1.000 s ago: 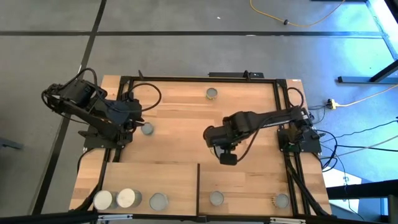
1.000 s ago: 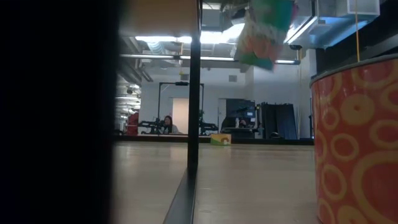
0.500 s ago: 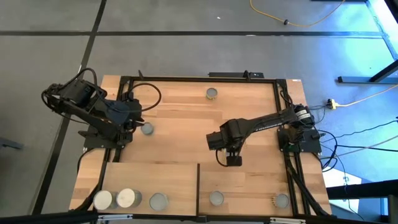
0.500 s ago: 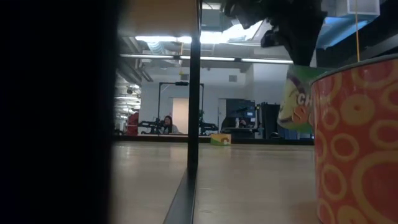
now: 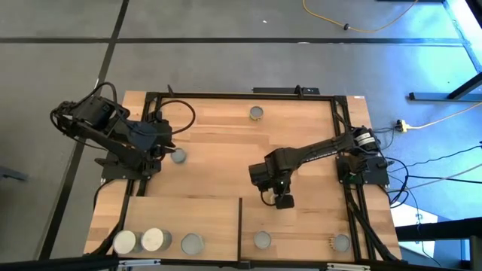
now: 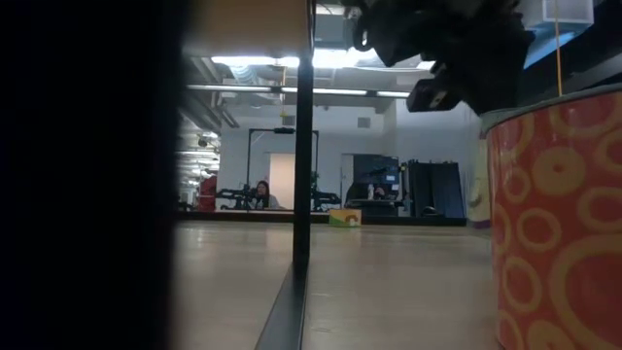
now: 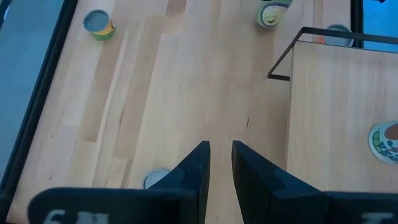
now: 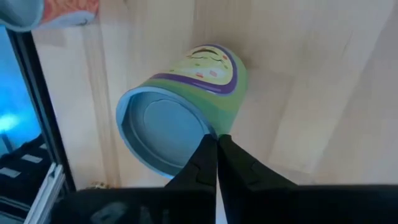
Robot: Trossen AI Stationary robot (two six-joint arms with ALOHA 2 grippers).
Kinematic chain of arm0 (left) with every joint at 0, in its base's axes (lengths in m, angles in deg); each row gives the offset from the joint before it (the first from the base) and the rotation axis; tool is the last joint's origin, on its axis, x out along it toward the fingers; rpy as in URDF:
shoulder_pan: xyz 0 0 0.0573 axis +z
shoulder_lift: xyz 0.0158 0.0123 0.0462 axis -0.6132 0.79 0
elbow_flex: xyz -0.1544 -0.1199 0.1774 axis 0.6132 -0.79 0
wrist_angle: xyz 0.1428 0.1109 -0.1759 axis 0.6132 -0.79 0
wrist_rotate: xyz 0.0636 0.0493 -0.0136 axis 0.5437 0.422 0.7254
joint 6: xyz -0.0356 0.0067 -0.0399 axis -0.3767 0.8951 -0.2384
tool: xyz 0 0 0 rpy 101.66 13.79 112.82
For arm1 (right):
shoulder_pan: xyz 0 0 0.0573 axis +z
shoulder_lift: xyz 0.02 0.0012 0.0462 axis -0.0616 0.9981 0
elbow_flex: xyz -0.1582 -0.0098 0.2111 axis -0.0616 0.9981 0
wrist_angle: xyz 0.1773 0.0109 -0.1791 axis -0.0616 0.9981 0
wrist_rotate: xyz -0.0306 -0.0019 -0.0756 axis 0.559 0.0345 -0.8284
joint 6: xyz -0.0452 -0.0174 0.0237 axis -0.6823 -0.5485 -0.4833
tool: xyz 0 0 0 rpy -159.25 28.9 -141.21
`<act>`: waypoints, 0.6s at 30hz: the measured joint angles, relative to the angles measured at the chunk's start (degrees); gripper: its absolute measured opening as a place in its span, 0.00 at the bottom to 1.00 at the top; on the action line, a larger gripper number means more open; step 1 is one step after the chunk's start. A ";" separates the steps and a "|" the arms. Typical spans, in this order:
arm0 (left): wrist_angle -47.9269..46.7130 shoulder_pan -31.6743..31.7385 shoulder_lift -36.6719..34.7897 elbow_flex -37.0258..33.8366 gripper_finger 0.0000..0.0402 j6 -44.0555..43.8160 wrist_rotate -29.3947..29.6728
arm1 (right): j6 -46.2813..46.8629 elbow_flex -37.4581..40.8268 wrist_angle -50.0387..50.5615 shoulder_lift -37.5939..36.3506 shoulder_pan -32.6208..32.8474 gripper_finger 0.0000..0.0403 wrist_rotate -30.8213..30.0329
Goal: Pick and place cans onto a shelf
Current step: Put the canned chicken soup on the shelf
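My right gripper [image 5: 280, 199] reaches to the middle of the table, at the back edge of the shelf [image 5: 181, 214]. In the right wrist view its fingers [image 8: 214, 138] are shut, pinching the rim of a green can [image 8: 180, 106] with a grey-blue top. The can hangs tilted, close over the wood. Three cans stand along the shelf's front, among them two whitish-topped ones [image 5: 124, 242]. Four more cans [image 5: 257, 113] [image 5: 178, 156] stand on the planked tabletop. My left gripper [image 7: 217, 149] waits at the left, fingers slightly apart and empty.
A thin black upright [image 5: 239, 222] stands at the shelf's right end. The orange ringed can [image 6: 554, 224] looms at the right of the low view, with the right arm [image 6: 447, 49] dark above it. A black frame [image 5: 241, 95] borders the table. A person sits in the far room.
My right gripper has carried the green can nearer the shelf's back edge and lowered it; in the low view the can sank from the top to behind the orange can. The left arm stayed still.
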 joint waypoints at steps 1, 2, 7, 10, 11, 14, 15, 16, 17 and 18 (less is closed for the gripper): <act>0.00 0.01 0.01 0.00 0.15 0.00 0.00 | -0.18 0.04 0.09 0.00 -0.06 0.01 -0.06; 0.00 0.00 0.00 0.00 0.15 0.01 0.00 | -0.21 0.04 0.39 0.00 -0.16 0.01 -0.29; 0.00 0.00 0.00 0.00 0.15 0.02 0.02 | -0.29 0.04 0.09 0.00 -0.31 0.04 -0.48; 0.00 0.02 0.01 0.00 0.15 0.02 0.02 | -1.28 0.04 0.07 0.00 -0.30 0.07 -0.51; -0.01 0.00 0.02 0.00 0.15 0.02 0.02 | -1.36 0.04 0.02 0.00 -0.30 0.08 -0.92; -0.02 0.00 0.01 0.00 0.15 0.02 0.02 | -0.27 0.04 -0.15 0.00 -0.28 0.08 -4.16; -0.02 0.00 0.02 0.00 0.15 0.02 0.02 | -0.18 0.04 -0.15 0.00 -0.30 0.08 -4.55; -0.02 0.00 0.00 0.00 0.15 0.02 0.02 | -0.17 0.04 -0.16 0.00 -0.31 0.09 -4.54; -0.02 0.01 0.01 0.00 0.15 0.02 0.02 | -0.16 0.05 -0.24 0.00 -0.32 0.09 -4.59; -0.02 0.02 0.00 0.00 0.15 0.02 0.02 | -0.10 0.05 -0.39 0.00 -0.32 0.09 -4.60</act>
